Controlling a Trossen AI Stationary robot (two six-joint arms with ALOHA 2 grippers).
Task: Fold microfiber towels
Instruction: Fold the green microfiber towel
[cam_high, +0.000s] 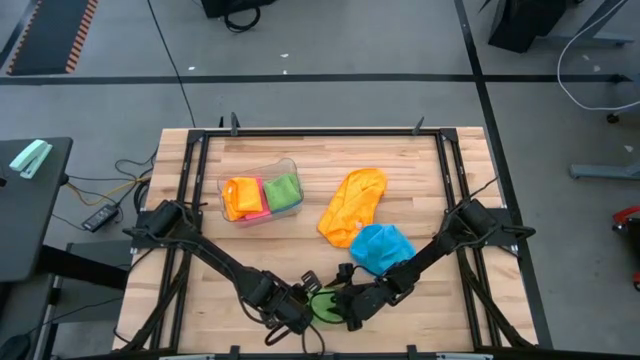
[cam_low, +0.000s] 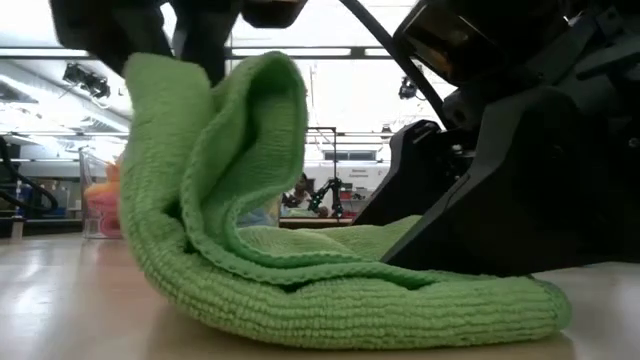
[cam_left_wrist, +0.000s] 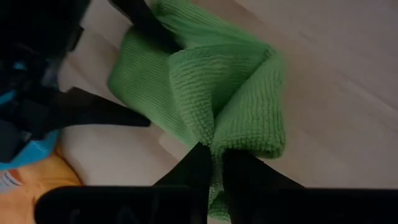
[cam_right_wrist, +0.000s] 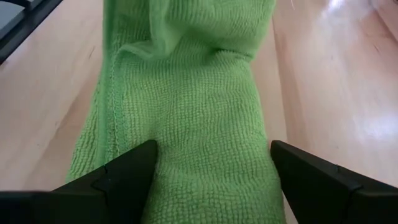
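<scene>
Left gripper (cam_left_wrist: 214, 163) is at the table's near edge w/ fingers pinched together on a raised fold of the green towel (cam_low: 330, 290), lifting that edge up while the rest lies flat on the table (cam_high: 420, 300). Right gripper (cam_right_wrist: 211, 168) is just beside it, fingers spread wide apart, straddling the flat part of the same towel, not clamped. Behind the right gripper lie a blue towel (cam_high: 381, 247) and an orange towel (cam_high: 352, 205); folded ones sit in the tub (cam_high: 262, 191) beyond the left gripper.
</scene>
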